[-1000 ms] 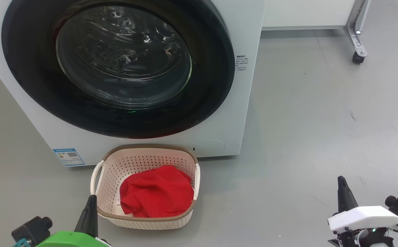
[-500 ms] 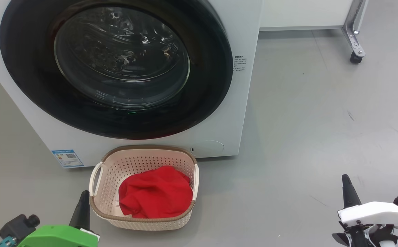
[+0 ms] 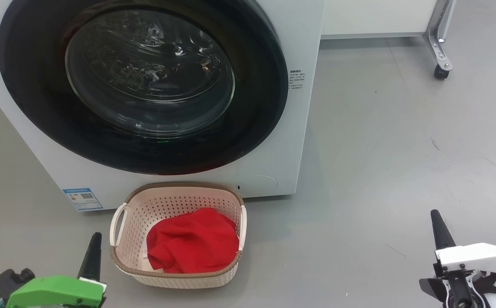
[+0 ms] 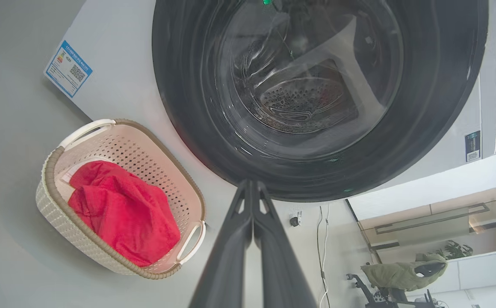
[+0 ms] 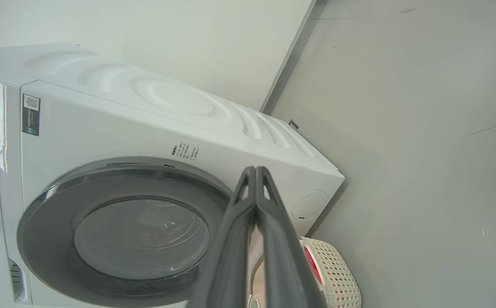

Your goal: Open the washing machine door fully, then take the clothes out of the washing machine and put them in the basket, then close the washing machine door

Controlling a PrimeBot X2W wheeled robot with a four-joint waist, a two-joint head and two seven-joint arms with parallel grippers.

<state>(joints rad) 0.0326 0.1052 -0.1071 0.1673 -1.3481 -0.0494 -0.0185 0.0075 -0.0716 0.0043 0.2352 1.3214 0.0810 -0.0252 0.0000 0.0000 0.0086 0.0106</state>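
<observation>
Showing what is judged to be the closing stage of the task: the washing machine door [image 3: 143, 85] lies flat against the front of the washing machine [image 3: 273, 171]. The clothes [image 3: 192, 241] sit bunched in the basket [image 3: 179, 280], which stands on the floor [image 3: 380, 149] just below the door. The left pincer [image 3: 95, 239] hangs low beside the basket's left handle, its fingers pressed together on nothing. The right pincer [image 3: 436, 216], likewise closed and empty, hangs well apart to the right.

Hazards: the door appears flush, but whether its catch has engaged cannot be read from these views, and an unlatched door could swing out over the basket. A careless sweep of the left arm toward the right would likely strike the light basket, tipping or sliding it and spilling the garment.
</observation>
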